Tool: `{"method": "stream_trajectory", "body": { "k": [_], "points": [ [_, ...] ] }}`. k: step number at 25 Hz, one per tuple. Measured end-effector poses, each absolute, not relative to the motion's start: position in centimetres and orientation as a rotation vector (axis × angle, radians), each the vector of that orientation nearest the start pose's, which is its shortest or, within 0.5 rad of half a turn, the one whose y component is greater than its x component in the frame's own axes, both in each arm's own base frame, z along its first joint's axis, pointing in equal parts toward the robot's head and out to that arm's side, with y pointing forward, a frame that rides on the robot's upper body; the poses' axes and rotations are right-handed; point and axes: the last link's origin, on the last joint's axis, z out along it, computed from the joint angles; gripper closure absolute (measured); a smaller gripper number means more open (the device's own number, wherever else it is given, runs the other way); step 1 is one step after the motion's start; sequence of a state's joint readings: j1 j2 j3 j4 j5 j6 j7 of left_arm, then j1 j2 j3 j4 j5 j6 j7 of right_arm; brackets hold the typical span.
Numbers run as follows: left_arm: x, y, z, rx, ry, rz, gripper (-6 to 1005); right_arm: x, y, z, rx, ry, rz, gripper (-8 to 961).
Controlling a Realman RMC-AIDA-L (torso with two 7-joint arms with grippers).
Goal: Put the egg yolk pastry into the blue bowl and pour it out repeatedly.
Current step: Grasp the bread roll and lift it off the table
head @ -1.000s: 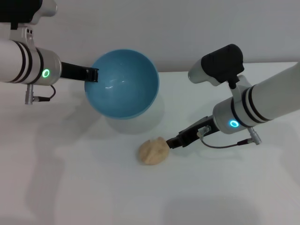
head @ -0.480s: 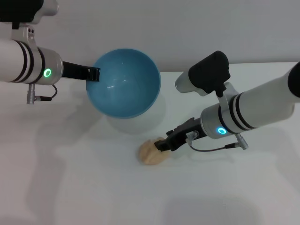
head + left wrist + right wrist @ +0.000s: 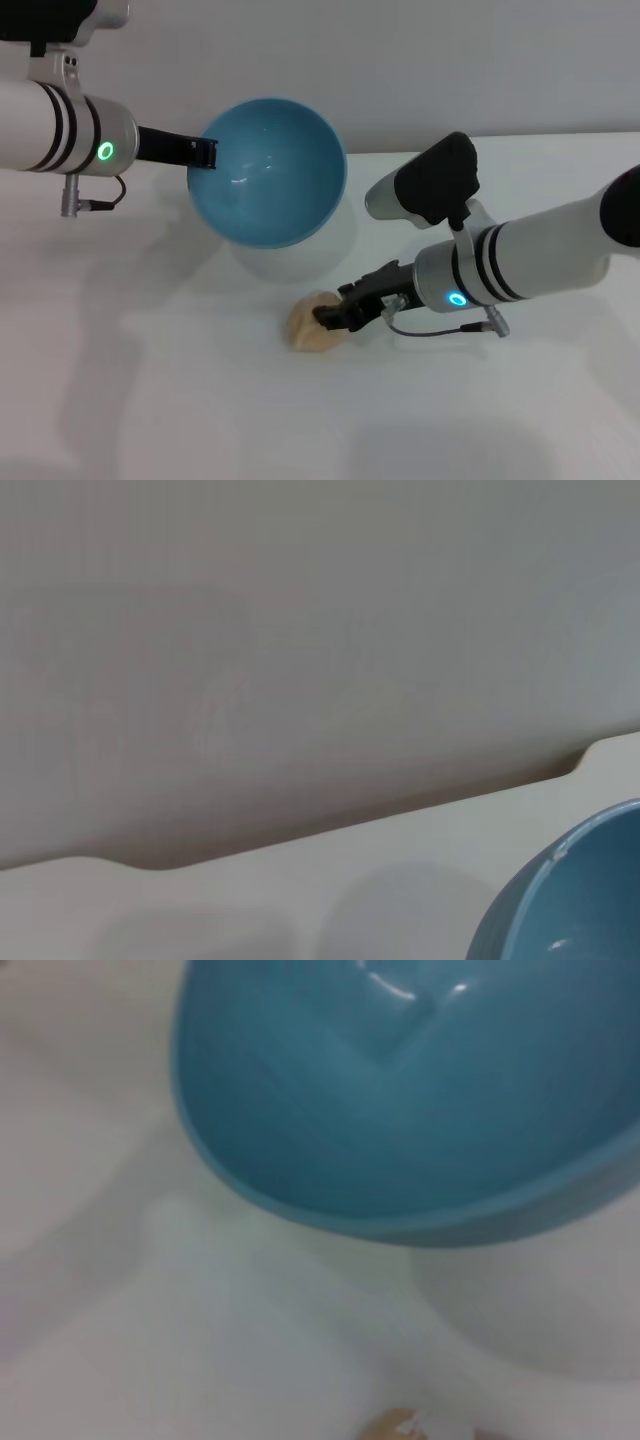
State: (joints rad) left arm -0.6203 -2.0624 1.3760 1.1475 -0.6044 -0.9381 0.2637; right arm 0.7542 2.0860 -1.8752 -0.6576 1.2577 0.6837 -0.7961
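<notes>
Egg yolk pastry (image 3: 308,324) lies on the white table (image 3: 180,400), just in front of the blue bowl's shadow, between the two arms; pale, matte, doughy lump, likely light and soft, crumbly under pressure, so a gentle pinch across its widest part looks safest; too hard a squeeze could dent or break it. Right gripper (image 3: 330,316) is at the pastry's right side, fingers straddling or pressing its edge; whether they have closed on it I cannot tell. Blue bowl (image 3: 268,172) is held off the table and tilted, opening facing the camera, empty; glossy, rigid, probably slippery. Left gripper (image 3: 205,154) is clamped on the bowl's rim at the left side.
</notes>
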Motion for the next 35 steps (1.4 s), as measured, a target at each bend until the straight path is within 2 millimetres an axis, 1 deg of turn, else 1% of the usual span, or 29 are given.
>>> {"method": "stream_trajectory", "body": {
  "k": [9, 14, 20, 28, 30, 35],
  "points": [
    [-18.7, 42.6, 0.3, -2.131, -1.154, -0.093, 975, 19.9, 37.1, -14.0, -2.589, 0.926, -0.024, 536],
    [-18.8, 42.6, 0.3, -2.13, -1.156, -0.092, 975, 20.0, 37.0, -14.0, -2.587, 0.928, -0.018, 749],
    [-18.9, 42.5, 0.3, -2.131, -1.155, -0.088, 975, 19.8, 36.9, -13.8, -2.598, 0.926, -0.009, 832],
    [-19.0, 42.4, 0.3, -2.133, -1.153, -0.085, 974, 18.4, 35.9, -13.2, -2.66, 0.928, 0.058, 885],
    [-19.0, 42.4, 0.3, -2.133, -1.153, -0.084, 974, 17.8, 35.4, -12.9, -2.699, 0.908, 0.087, 896],
    [-19.2, 42.4, 0.3, -2.131, -1.156, -0.08, 975, 16.1, 33.9, -11.1, -2.795, 0.866, 0.193, 926]
  ]
}}
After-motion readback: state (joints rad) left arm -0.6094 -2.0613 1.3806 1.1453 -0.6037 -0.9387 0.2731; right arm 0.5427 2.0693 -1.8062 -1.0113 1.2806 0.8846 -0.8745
